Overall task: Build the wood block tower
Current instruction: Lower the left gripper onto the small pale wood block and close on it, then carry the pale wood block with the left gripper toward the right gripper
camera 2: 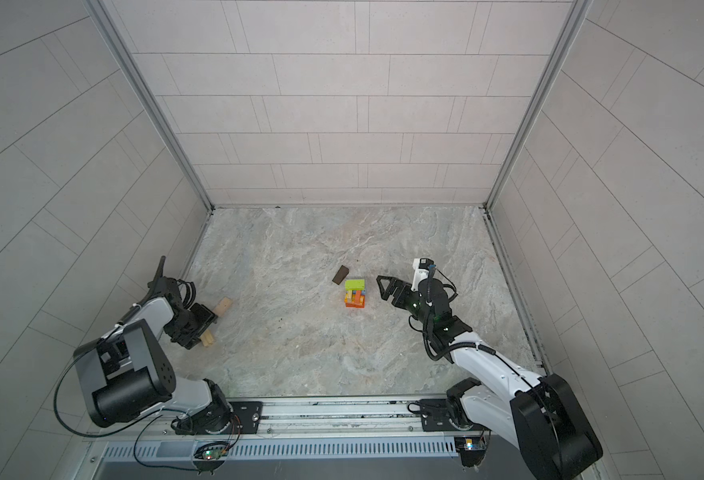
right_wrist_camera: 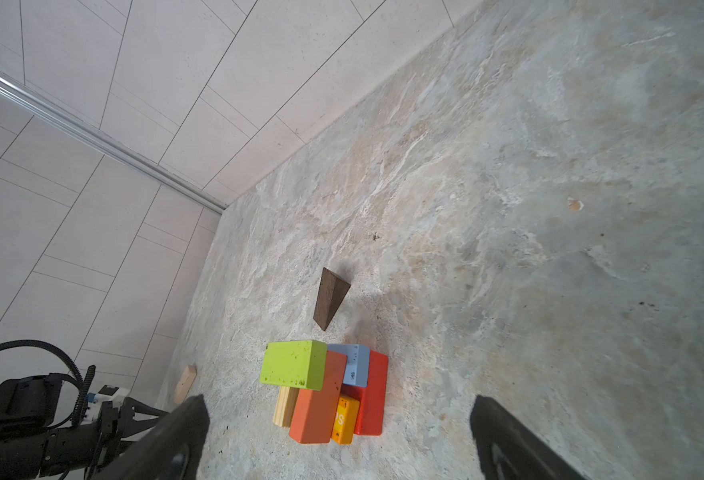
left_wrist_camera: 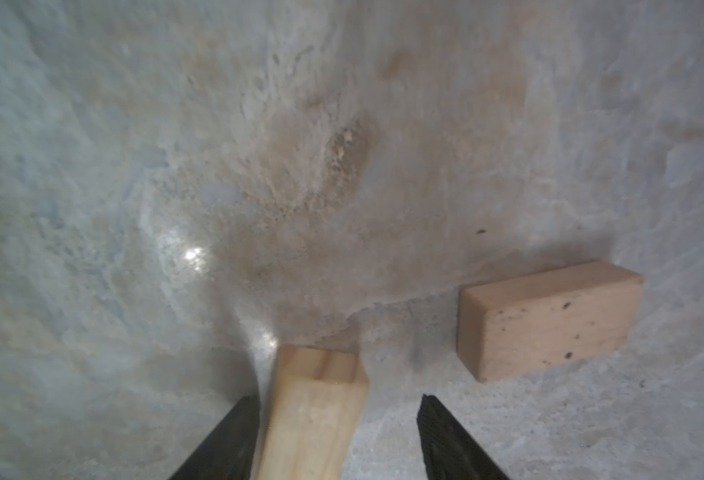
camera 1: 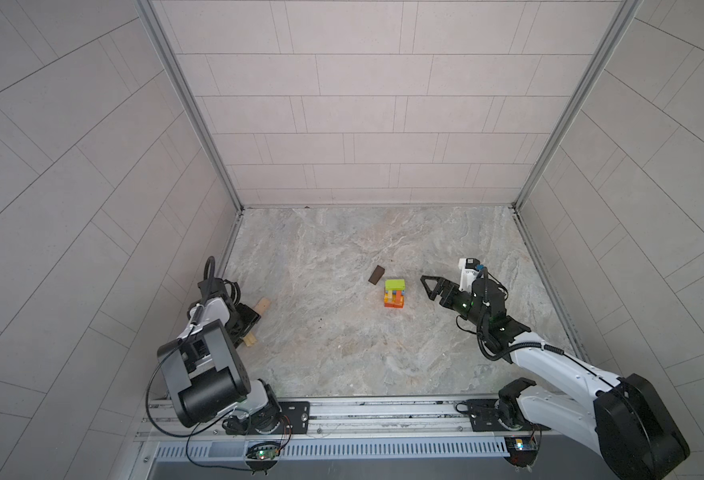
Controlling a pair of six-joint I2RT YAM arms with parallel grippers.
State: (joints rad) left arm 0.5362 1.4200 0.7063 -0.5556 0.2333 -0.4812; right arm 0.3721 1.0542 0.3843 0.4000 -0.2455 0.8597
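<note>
Slippage is risked at the left gripper, whose jaws straddle a tan block with a gap on one side, while the tower could be toppled by the nearby wide-open right gripper.

Just behind the tower, slightly left: one loose block on the table, apart from it. Far left of the tower, near the wall: two more blocks, close together.
</note>
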